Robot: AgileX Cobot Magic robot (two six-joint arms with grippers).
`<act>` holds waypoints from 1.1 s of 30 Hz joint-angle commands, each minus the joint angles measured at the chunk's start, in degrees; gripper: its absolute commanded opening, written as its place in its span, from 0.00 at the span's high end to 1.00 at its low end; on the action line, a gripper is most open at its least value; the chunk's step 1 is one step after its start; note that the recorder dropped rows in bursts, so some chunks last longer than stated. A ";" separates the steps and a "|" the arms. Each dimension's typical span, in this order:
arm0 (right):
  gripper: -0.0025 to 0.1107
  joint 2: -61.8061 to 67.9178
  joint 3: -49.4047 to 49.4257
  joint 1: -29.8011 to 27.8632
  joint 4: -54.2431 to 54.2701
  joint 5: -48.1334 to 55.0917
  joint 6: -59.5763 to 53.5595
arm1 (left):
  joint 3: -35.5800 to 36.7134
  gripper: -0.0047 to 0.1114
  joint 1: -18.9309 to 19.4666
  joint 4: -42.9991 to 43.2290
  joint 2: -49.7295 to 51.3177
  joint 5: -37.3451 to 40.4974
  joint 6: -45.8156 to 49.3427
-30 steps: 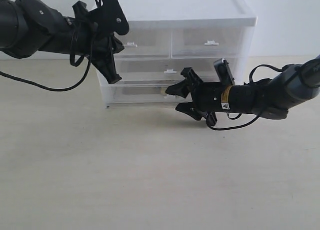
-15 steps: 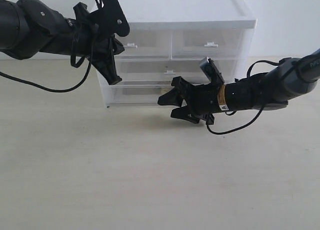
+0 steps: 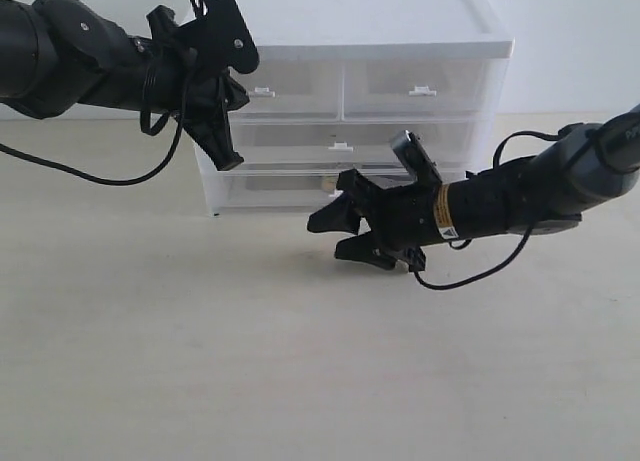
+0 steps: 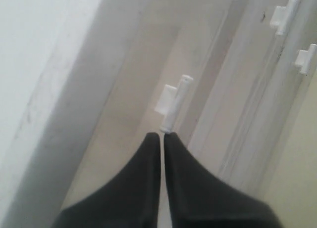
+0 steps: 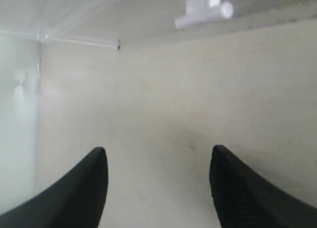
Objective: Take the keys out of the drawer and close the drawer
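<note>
**Right gripper spread below the keys**

My right gripper (image 3: 330, 237) hangs partly open, empty. At its 12 o'clock a gold glint, the keys (image 3: 328, 185), shows inside the drawer (image 3: 265, 189). My left gripper (image 4: 161, 135) is clenched on nothing at the cabinet (image 3: 380, 41) front.

You've got a white plastic cabinet (image 3: 370, 16) sitting on a pale beige table (image 3: 200, 361), white wall (image 3: 570, 41) behind.
</note>
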 commanded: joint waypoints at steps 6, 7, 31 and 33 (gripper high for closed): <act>0.50 -10.10 7.77 1.46 0.67 12.21 -18.13 | -1.55 0.92 0.78 -0.74 0.22 -10.51 -0.15; 0.50 -10.80 7.77 2.28 0.21 15.89 -20.39 | -1.55 0.92 0.78 -0.74 0.22 -10.51 -0.15; 0.50 -5.92 -3.93 12.61 39.79 43.02 -61.55 | -1.55 0.92 0.78 -0.74 0.22 -10.51 -0.15; 0.50 -4.98 -4.52 12.61 39.87 43.14 -61.66 | -1.55 0.92 0.78 -0.74 0.22 -10.51 -0.15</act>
